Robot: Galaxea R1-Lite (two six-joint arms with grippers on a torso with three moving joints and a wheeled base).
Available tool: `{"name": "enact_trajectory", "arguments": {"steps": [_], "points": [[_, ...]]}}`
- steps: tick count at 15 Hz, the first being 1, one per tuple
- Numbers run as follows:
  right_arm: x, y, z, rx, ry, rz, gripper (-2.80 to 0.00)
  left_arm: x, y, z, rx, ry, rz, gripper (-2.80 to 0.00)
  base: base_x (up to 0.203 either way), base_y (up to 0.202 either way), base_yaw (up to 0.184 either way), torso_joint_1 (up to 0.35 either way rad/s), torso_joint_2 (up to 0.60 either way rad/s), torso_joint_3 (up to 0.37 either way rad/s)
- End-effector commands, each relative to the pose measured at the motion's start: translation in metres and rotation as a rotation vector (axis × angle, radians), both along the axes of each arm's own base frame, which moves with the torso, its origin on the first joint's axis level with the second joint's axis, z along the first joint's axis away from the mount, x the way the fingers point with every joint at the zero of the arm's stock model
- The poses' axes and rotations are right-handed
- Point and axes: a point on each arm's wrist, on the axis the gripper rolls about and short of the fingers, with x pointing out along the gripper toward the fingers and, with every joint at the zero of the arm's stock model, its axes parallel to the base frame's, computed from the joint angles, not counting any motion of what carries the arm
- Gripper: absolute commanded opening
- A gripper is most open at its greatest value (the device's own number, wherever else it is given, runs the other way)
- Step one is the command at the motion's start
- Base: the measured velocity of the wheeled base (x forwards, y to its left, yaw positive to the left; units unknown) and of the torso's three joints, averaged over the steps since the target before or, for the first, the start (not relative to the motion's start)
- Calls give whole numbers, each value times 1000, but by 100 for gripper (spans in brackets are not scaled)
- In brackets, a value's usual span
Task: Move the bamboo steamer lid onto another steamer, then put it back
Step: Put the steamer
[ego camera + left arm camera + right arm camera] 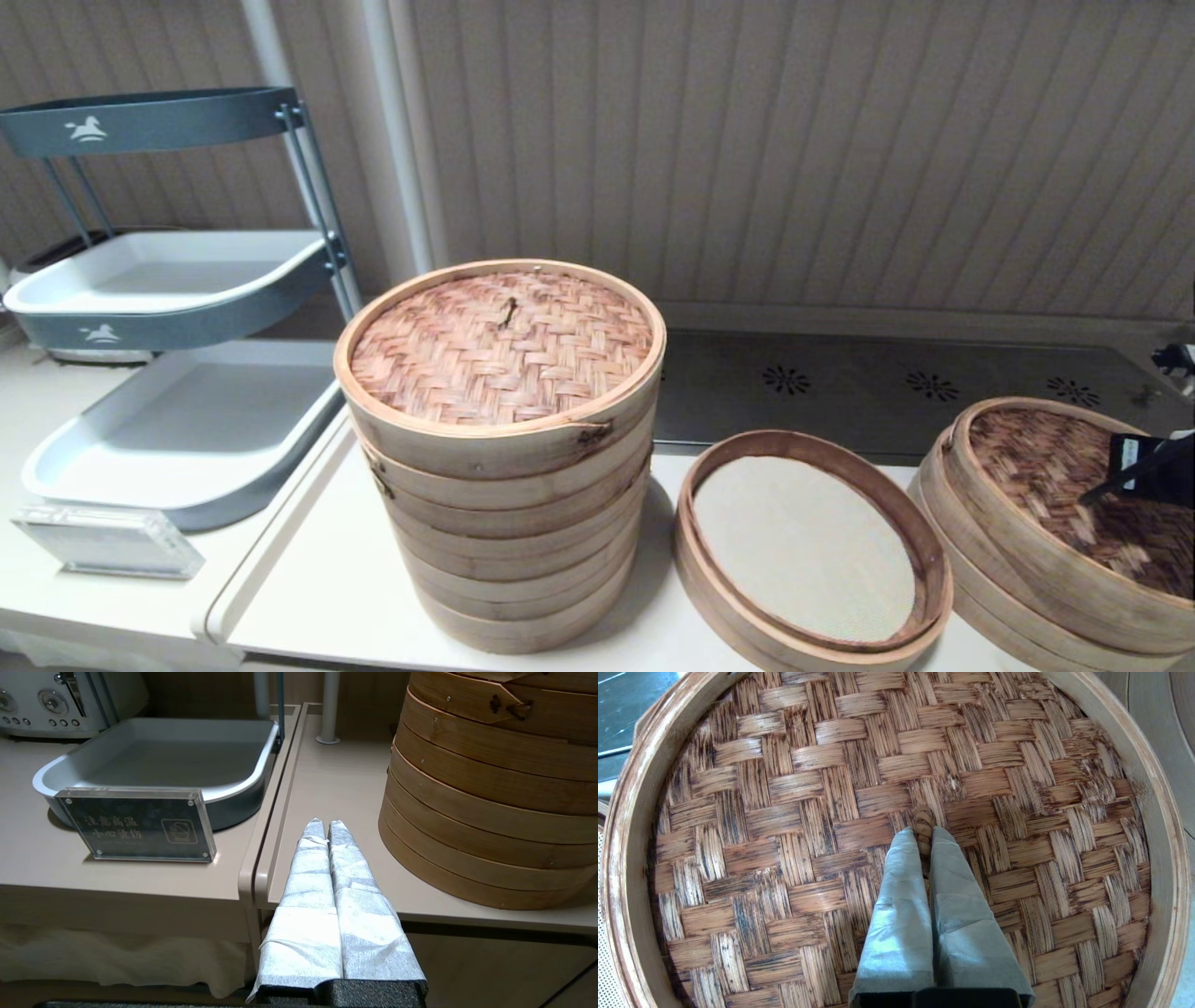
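Right wrist view: your right gripper [923, 833] has its wrapped fingers [896, 896] pinched on the knot handle [923, 822] at the centre of the bamboo steamer lid [794, 826]. In the head view that dark lid [1046, 467] sits on a steamer at the far right, with the open shallow steamer [920, 551] just beside it and the tall stack [509, 504] further left. Your left gripper [322, 825] hangs with fingers together at the counter edge, beside the stack [490, 798], near a grey tray [243, 784] and an acrylic sign [135, 823].
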Motion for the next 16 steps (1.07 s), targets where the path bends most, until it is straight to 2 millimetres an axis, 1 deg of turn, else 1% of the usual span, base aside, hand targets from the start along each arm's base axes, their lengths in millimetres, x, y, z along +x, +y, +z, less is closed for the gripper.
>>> {"name": "enact_trajectory", "arguments": {"steps": [1,10,11,16], "points": [[0,0,-2,2,6,1,-280,2,0,-7,0,23,2,-280,0,0,0,0,0,0],[0,0,-6,-7,-1,5,-280,2,0,-7,0,23,2,-280,0,0,0,0,0,0],[1,0,-5,-10,-10,4,0,2,0,-7,0,23,-1,-280,0,0,0,0,0,0],[0,0,-1,-17,-30,6,0,2,0,-7,0,23,1,-280,0,0,0,0,0,0]]}}
